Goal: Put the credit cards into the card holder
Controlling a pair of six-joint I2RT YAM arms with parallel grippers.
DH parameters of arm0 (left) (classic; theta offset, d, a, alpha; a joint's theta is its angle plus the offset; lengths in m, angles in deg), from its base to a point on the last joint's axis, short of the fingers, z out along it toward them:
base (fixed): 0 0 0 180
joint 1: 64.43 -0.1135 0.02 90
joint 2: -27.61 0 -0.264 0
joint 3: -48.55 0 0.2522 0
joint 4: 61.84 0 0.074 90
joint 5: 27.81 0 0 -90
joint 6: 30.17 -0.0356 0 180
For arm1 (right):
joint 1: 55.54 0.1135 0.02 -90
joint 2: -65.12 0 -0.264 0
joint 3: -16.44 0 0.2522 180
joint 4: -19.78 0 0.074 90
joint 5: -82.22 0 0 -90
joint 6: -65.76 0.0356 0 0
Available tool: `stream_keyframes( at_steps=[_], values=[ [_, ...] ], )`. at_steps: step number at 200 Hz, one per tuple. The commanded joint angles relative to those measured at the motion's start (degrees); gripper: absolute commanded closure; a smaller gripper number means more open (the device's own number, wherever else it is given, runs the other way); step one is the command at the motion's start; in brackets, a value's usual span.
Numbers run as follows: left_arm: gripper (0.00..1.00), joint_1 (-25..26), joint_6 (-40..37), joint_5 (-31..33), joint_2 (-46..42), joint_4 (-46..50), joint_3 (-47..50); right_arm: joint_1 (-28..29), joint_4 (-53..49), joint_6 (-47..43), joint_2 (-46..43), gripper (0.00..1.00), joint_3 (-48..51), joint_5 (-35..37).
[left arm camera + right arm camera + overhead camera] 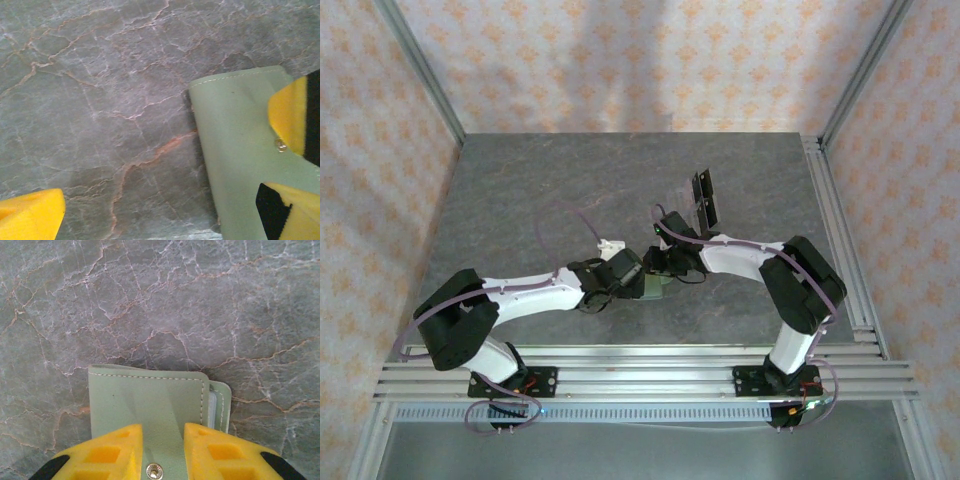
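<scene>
Spotted sage-green card holder point(145, 395) lying flat on marbled table point(150, 300), mid-table between both arms. Noted right gripper point(162, 437) narrowed, fingers point(110, 452) either side of snap tab point(154, 470) (real pinch or just pressing: cannot tell). Logged left gripper point(626, 274) spread wide, just beside the holder. Marked dark credit cards point(705, 200) further back, well apart.

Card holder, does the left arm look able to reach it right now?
Probably yes: the left gripper is open right beside the card holder, nothing between them, though the right gripper sits over its tab.
</scene>
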Motion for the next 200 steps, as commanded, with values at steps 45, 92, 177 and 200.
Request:
stream_keyframes(
  at_steps=[45,92,177,200],
  values=[
    [0.00,1.2,0.2,-0.9,1.1,-4.8,3.0,-0.3,0.3,0.3,0.0,0.72,1.2,0.2],
    [0.00,1.4,0.9,-0.5,2.6,-5.2,4.7,-0.3,0.1,0.2,-0.1,0.72,1.1,0.3],
    [0.00,1.8,2.0,0.7,5.2,-5.1,5.9,-0.3,-3.0,-0.3,-3.7,0.71,-1.0,0.0],
    [0.00,1.9,2.3,0.6,5.3,-5.5,6.4,-0.5,-5.8,-0.9,-7.6,0.71,-2.4,1.1]
  ],
)
